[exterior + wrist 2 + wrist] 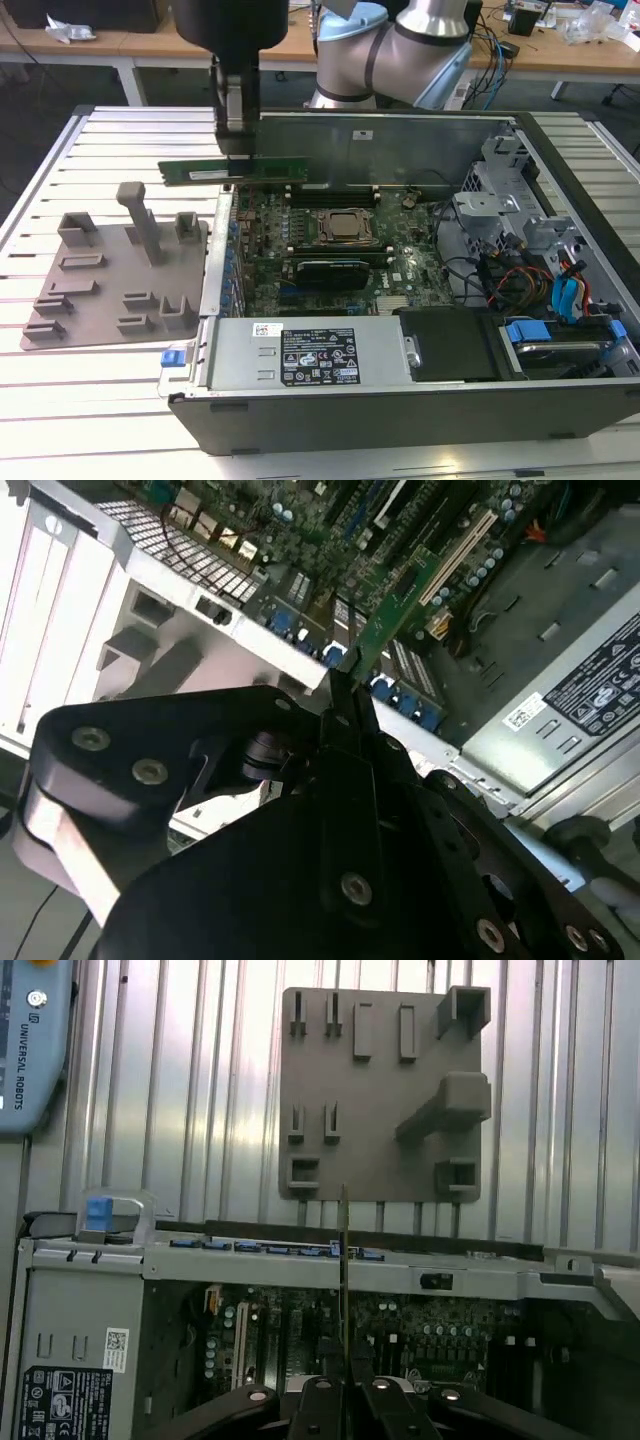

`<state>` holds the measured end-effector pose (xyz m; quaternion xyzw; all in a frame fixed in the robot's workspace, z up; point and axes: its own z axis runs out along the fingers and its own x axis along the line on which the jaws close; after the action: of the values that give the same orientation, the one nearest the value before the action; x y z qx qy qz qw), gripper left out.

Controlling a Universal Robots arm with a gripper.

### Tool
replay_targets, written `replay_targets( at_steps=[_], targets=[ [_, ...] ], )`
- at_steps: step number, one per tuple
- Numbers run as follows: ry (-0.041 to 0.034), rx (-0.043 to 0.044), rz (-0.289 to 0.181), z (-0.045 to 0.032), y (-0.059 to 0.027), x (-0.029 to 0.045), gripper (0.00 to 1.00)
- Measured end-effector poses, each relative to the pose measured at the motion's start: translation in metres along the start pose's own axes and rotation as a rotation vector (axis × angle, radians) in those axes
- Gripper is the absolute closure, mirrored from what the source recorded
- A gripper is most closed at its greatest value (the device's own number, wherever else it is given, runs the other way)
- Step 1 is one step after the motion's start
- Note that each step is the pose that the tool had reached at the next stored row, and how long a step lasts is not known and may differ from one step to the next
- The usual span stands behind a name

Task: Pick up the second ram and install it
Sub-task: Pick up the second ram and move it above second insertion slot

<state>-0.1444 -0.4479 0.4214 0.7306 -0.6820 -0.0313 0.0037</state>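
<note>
Above the case (400, 415) edge at the exterior view's left, the gripper (237, 150) clamps the second ram (272, 171), its long axis level, with the motherboard (405, 250) lower toward that view's right.

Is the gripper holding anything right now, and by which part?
Yes: the gripper is shut on the second ram, pinching its upper long edge near mid-length.

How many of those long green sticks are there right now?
1. The green stick is gripped in the claw, held level above the open computer case, at its edge nearest the grey tray. Others may be seated inside the case, hidden among parts.
</note>
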Motion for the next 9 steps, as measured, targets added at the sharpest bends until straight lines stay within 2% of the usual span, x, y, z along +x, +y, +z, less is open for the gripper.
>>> replay_targets(
  at_steps=[4,6,8,9],
  targets=[
    [-0.0001,-0.001,0.0,-0.001,-0.0204,0.0014,0.86],
    [-0.0001,-0.0013,0.0,-0.0013,-0.026,0.0018,0.86],
    [-0.0002,-0.0019,0.0,-0.002,-0.0397,0.0027,0.86],
    [-0.0002,-0.0019,0.0,-0.0022,-0.0439,0.0029,0.86]
  ],
)
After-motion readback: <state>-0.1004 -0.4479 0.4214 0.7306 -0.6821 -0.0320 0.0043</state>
